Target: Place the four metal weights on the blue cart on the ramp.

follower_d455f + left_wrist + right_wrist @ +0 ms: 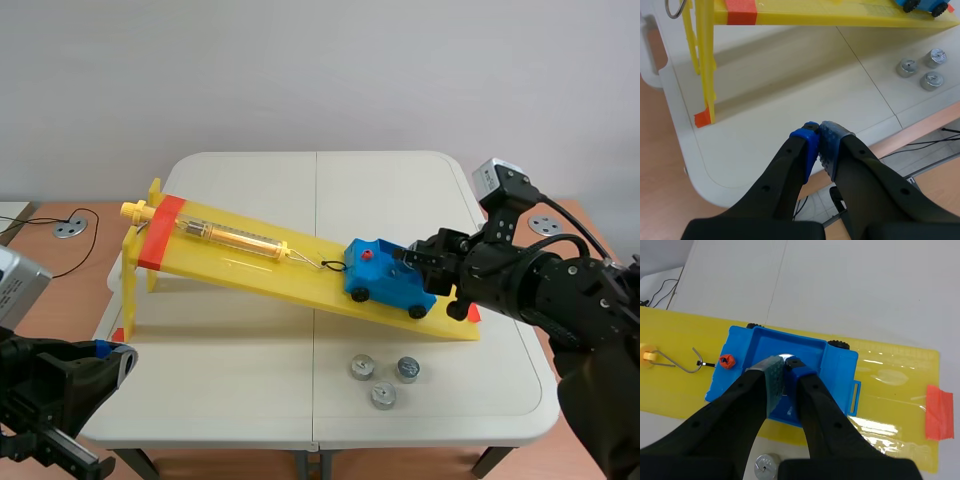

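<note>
both arms matte black, chunky moulded shells
right arm (560,295): rounded housings, black cables (565,240) looped over the top, light grey camera box (492,178) on a black bracket
left arm (45,400): boxy black links, silver-grey camera housing (18,282) above them
left gripper (820,128): two thick tapered black fingers (775,190), one small round recess on each, looks like a screw hole; smooth pad (807,147) is bright blue, dotted pad (832,150) a duller blue with raised bumps
right gripper (786,362): same black fingers, slightly glossy, same recess on each; grey-green pad (772,380) dotted on one finger, blue tip (801,369) on the other
</note>
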{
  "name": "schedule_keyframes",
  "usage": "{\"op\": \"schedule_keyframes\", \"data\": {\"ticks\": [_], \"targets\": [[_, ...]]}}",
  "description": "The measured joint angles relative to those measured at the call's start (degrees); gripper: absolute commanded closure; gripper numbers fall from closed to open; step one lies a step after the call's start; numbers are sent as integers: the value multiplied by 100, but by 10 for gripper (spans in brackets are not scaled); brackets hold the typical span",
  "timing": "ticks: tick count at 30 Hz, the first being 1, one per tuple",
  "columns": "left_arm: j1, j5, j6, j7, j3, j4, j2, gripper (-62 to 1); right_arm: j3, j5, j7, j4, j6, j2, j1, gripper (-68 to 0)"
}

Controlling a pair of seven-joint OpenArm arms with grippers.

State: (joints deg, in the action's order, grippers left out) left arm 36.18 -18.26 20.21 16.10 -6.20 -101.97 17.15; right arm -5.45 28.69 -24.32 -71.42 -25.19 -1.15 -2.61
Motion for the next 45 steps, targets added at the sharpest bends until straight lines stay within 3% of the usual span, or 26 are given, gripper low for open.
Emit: {"op": "schedule_keyframes", "data": {"ticks": [8, 21, 29, 33, 40, 45], "targets": [[0, 0, 0, 0, 0, 0, 0, -27, 0, -107, 24, 382, 37, -195, -260, -7], [0, 0, 0, 0, 0, 0, 0, -27, 0, -251, 153, 409, 210, -205, -321, -7], [0, 0, 0, 0, 0, 0, 0, -27, 0, -345, 168, 409, 247, -205, -323, -152], [0, 0, 0, 0, 0, 0, 0, -27, 0, -345, 177, 409, 247, -205, -323, -286], [0, 0, 0, 0, 0, 0, 0, -27, -332, -354, 170, 289, 76, -205, -295, -297], [0, 0, 0, 0, 0, 0, 0, -27, -546, -363, 127, -461, -15, -35, 0, -297]]}}
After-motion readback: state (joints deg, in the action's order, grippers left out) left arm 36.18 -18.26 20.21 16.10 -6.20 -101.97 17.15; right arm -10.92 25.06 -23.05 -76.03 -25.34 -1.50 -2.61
